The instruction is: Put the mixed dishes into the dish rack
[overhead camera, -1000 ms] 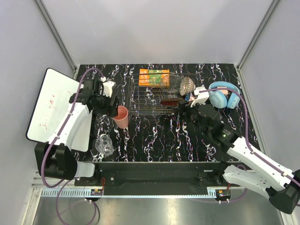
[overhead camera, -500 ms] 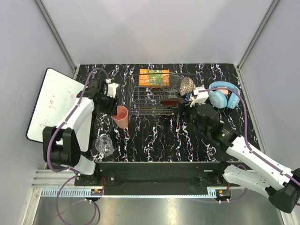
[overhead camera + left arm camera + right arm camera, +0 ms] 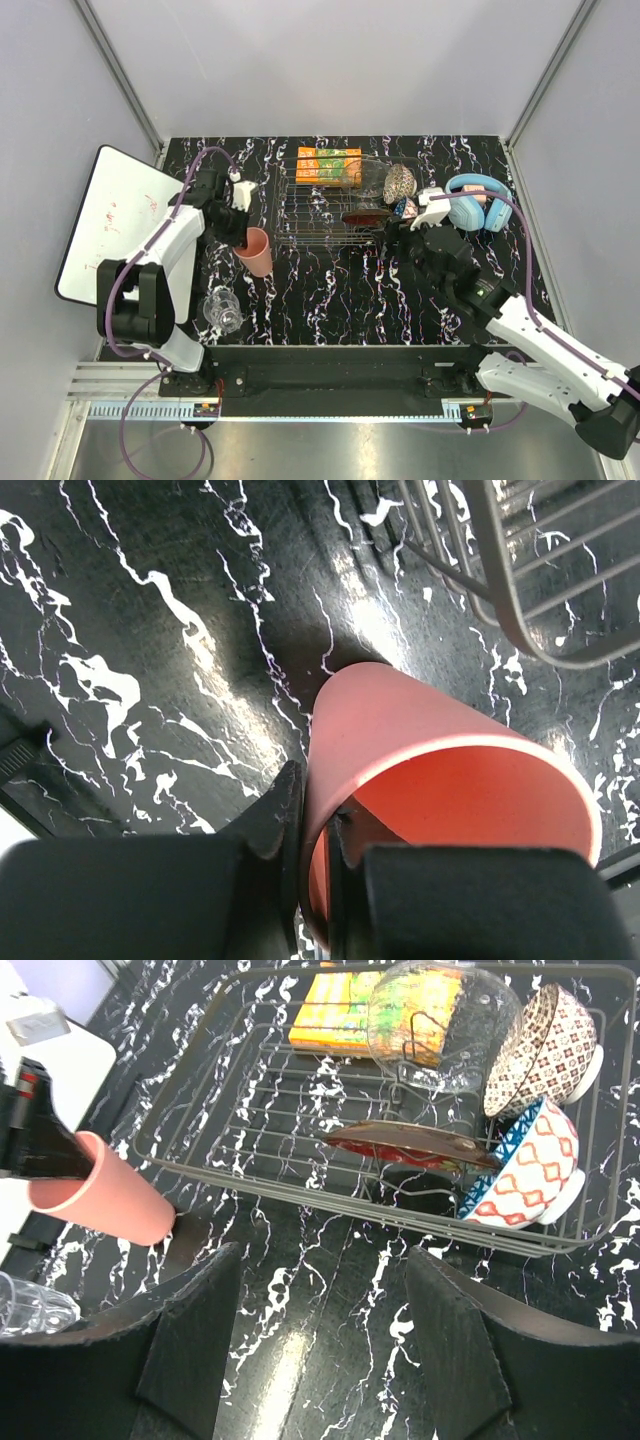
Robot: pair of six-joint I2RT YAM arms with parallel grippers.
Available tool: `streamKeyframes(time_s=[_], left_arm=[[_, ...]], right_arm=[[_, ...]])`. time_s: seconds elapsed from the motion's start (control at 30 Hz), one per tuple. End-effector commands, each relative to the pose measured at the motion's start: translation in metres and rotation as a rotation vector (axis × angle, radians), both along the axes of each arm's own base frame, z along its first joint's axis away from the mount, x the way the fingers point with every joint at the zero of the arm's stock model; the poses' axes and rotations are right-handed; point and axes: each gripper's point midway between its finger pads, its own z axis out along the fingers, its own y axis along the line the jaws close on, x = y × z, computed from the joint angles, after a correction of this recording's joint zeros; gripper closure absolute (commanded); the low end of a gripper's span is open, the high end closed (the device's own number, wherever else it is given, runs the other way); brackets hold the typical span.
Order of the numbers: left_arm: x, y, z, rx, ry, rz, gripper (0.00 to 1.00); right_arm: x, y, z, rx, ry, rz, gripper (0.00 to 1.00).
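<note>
Left wrist view: the left end effector (image 3: pixel 318 850) is clenched on the rim of the one pink cup (image 3: pixel 430 750), which is tilted just beside the dish rack (image 3: pixel 520 590). The right end effector (image 3: pixel 320 1360) is spread and empty. The rack holds four dishes: clear bowl (image 3: pixel 440 1020), beige bowl (image 3: pixel 545 1045), blue bowl (image 3: pixel 520 1170) and, edge-on, a red plate (image 3: pixel 410 1145). One glass cup (image 3: pixel 222 308) stands on the table (image 3: pixel 330 290).

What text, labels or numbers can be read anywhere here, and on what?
No text here can be quoted as read.
On the white board: red handwriting, too small to read.
On the orange-green box: printed packaging, too blurred to make out any word.
No other lettering, numbers or signs show in any view.
</note>
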Motion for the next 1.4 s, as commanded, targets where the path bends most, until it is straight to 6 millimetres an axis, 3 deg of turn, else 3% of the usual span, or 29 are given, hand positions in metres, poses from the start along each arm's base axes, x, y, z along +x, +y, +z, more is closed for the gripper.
streamKeyframes(time_s=[0.0, 0.03, 0.07, 0.1, 0.17, 0.2, 0.4, 0.43, 0.47, 0.53, 0.6, 0.63, 0.67, 0.7, 0.87, 1.07, 1.2, 1.37], left_arm=[[0.0, -0.007, 0.056, -0.041, -0.134, -0.037, 1.0], [-0.005, -0.008, 0.065, -0.05, -0.139, -0.045, 1.0], [-0.005, -0.009, 0.09, -0.061, -0.202, -0.05, 1.0], [-0.007, -0.01, 0.103, -0.072, -0.227, -0.056, 1.0], [-0.019, -0.014, 0.126, -0.106, -0.247, -0.075, 1.0], [-0.021, -0.016, 0.15, -0.121, -0.305, -0.08, 1.0], [-0.047, -0.028, 0.211, -0.252, -0.386, -0.14, 1.0], [-0.053, -0.037, 0.22, -0.327, -0.383, -0.178, 1.0], [-0.053, -0.033, 0.226, -0.367, -0.383, -0.167, 1.0], [-0.065, -0.046, 0.251, -0.538, -0.366, -0.228, 1.0], [-0.066, -0.046, 0.261, -0.652, -0.328, -0.236, 1.0], [-0.075, -0.054, 0.277, -0.754, -0.31, -0.292, 1.0], [-0.072, -0.054, 0.279, -0.809, -0.277, -0.297, 1.0], [-0.082, -0.061, 0.291, -0.91, -0.249, -0.354, 1.0], [-0.095, -0.066, 0.323, -1.196, -0.112, -0.477, 1.0], [-0.093, -0.066, 0.324, -1.206, -0.081, -0.461, 1.0], [-0.094, -0.066, 0.321, -1.209, -0.071, -0.453, 1.0], [-0.096, -0.067, 0.315, -1.214, -0.057, -0.446, 1.0]], right_arm=[[0.013, 0.011, 0.001, 0.035, -0.016, -0.01, 0.27], [0.016, 0.018, 0.003, 0.04, -0.012, 0.001, 0.29], [0.02, 0.023, 0.002, 0.042, -0.002, 0.001, 0.32], [0.028, 0.031, -0.015, 0.005, 0.043, 0.0, 0.34], [0.038, 0.047, -0.013, 0.003, 0.064, 0.02, 0.38], [0.045, 0.057, -0.031, -0.028, 0.11, 0.03, 0.39], [0.062, 0.102, -0.04, -0.009, 0.133, 0.109, 0.37], [0.062, 0.107, -0.037, -0.012, 0.126, 0.126, 0.37], [0.06, 0.113, -0.035, -0.008, 0.124, 0.146, 0.36], [0.051, 0.129, -0.018, 0.059, 0.103, 0.238, 0.28], [0.036, 0.136, 0.008, 0.156, 0.043, 0.322, 0.18], [0.021, 0.144, 0.019, 0.239, 0.056, 0.393, 0.08], [0.011, 0.146, 0.032, 0.302, 0.042, 0.433, 0.04], [-0.005, 0.149, 0.053, 0.385, -0.004, 0.514, 0.0], [-0.041, 0.157, 0.099, 0.689, 0.01, 0.675, 0.0], [-0.055, 0.167, 0.105, 0.95, 0.07, 0.818, 0.0], [-0.053, 0.175, 0.09, 1.018, 0.124, 0.852, 0.0], [-0.053, 0.173, 0.101, 1.095, 0.06, 0.887, 0.0]])
